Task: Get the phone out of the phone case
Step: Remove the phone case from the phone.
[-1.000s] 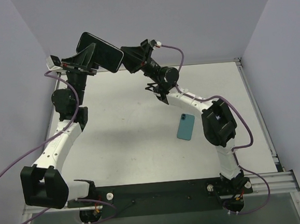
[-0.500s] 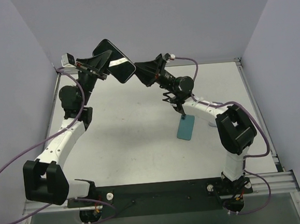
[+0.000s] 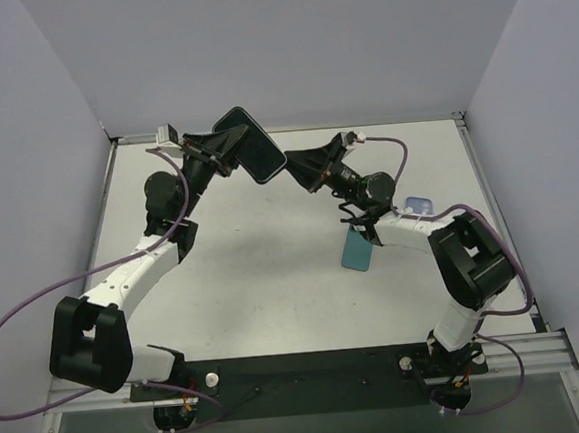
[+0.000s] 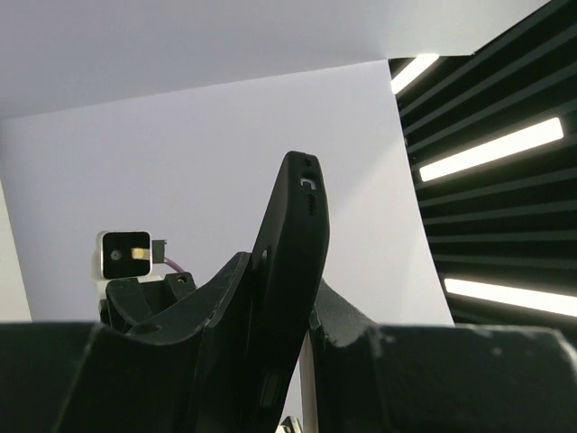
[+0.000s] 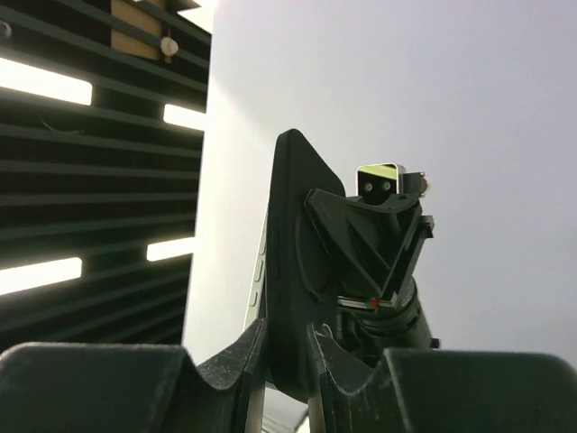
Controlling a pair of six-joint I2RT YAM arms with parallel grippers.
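A black phone case (image 3: pixel 249 144) with the phone in it is held in the air over the back of the table, between both arms. My left gripper (image 3: pixel 226 153) is shut on its left end and my right gripper (image 3: pixel 291 166) on its right end. In the left wrist view the case (image 4: pixel 293 244) stands edge-on between the jaws of the left gripper (image 4: pixel 302 316). Seen from the right wrist, the black case (image 5: pixel 290 262) sits in the right gripper (image 5: pixel 287 352), and the phone's light side edge with buttons (image 5: pixel 256 280) shows along the case's left side.
A teal phone-shaped slab (image 3: pixel 358 246) lies flat on the table right of centre, just below the right forearm. A small light-blue object (image 3: pixel 418 204) lies behind that arm. Grey walls close in the left, back and right sides.
Both arms have carried the black case to the right and lower, toward the table's middle back. The right arm's elbow has swung out to the right.
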